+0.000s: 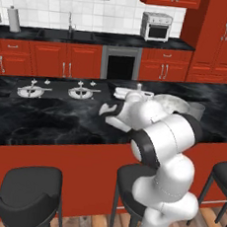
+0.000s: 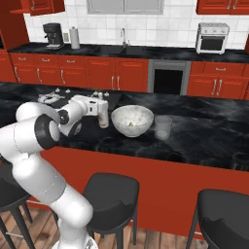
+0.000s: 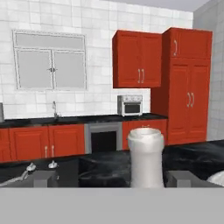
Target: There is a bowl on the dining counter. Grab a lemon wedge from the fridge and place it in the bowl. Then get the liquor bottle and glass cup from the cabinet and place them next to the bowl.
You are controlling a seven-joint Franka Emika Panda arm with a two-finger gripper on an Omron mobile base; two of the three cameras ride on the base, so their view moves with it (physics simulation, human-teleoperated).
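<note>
My fingers (image 3: 43,178) stand released around the white liquor bottle (image 2: 103,115) near the dining counter's (image 2: 204,141) front edge, left of the bowl (image 2: 132,120) and glass cup (image 2: 162,127); my arm reaches level.

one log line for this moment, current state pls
fingers: open, straddling liquor bottle | bottle: upright on dining counter beside bowl | lemon wedge: in bowl | glass cup: bowl's other side
</note>
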